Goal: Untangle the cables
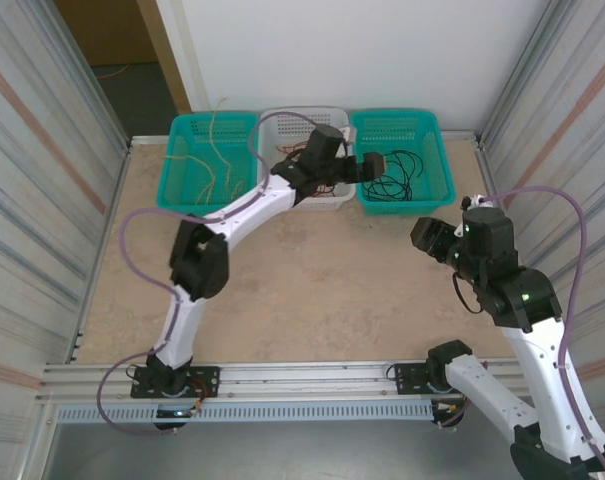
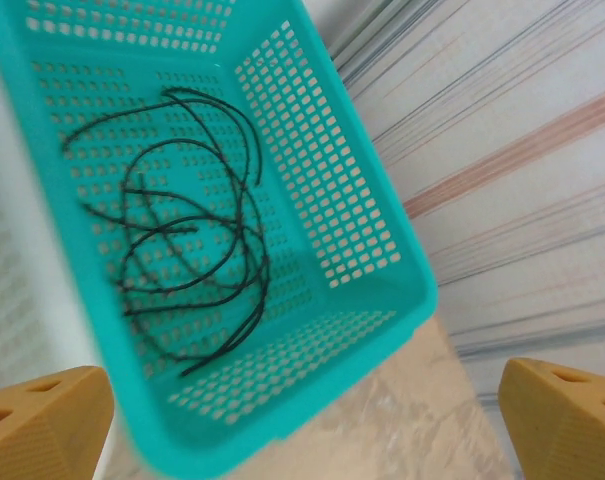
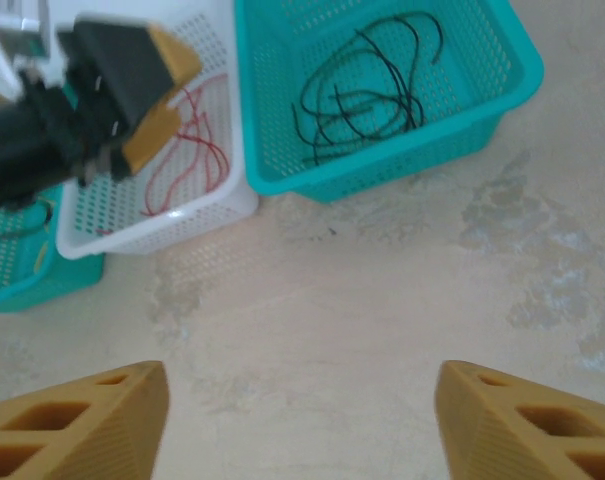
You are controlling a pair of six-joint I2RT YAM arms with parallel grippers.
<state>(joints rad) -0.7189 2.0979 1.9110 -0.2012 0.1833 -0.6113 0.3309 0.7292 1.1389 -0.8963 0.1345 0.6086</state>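
Top view adds tan cables (image 1: 214,150) in left teal basket (image 1: 174,165); baskets: two teal, one white basket (image 1: 302,111); left gripper (image 2: 302,430), right gripper (image 3: 302,420) fingers apart

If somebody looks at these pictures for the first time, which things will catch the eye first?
Three baskets in a row at the far edge of the table stand out: the left teal basket holds pale cables, the white basket red cables, the right teal basket black cables. The left gripper hangs open at the right teal basket; the right gripper, also open, hovers over bare table.
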